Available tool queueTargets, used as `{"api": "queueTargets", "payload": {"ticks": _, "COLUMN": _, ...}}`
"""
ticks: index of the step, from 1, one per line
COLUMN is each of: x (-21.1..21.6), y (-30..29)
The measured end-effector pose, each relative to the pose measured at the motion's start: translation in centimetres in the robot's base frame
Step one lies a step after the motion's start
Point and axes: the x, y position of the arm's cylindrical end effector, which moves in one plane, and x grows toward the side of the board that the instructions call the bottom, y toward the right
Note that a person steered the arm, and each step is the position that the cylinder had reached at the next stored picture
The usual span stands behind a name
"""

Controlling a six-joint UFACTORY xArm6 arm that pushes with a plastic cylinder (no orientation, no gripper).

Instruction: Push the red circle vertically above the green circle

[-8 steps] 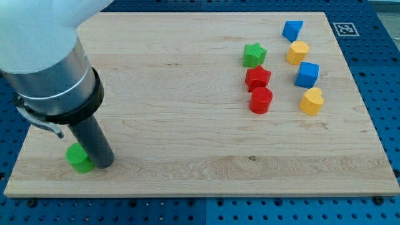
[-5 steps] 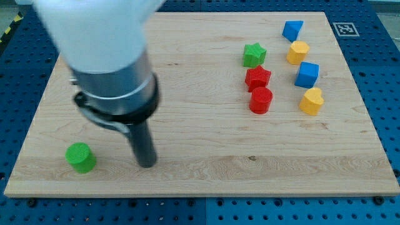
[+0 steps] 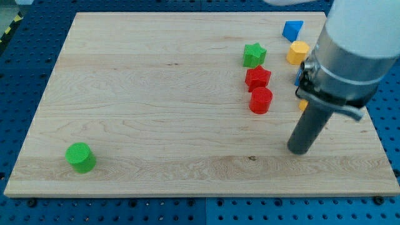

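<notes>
The red circle (image 3: 260,100) stands right of the board's middle, just below a red star (image 3: 257,77). The green circle (image 3: 80,157) sits alone near the board's bottom left corner. My tip (image 3: 299,150) rests on the board below and to the right of the red circle, apart from it and far to the right of the green circle.
A green star (image 3: 254,54) lies above the red star. A blue block (image 3: 292,29) and a yellow block (image 3: 298,52) sit at the top right. The arm hides most of another blue block and another yellow block on the right. The wooden board (image 3: 156,94) lies on a blue perforated table.
My tip has moved from beside the green circle at the bottom left across the board to the right, ending below and right of the red circle. No block has moved.
</notes>
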Motion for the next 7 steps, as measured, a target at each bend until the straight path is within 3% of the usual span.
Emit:
{"api": "queueTargets", "payload": {"ticks": 1, "x": -4.1, "y": 0.6}}
{"api": "queueTargets", "payload": {"ticks": 3, "x": -7.2, "y": 0.6}}
{"api": "queueTargets", "payload": {"ticks": 7, "x": -7.7, "y": -3.2}}
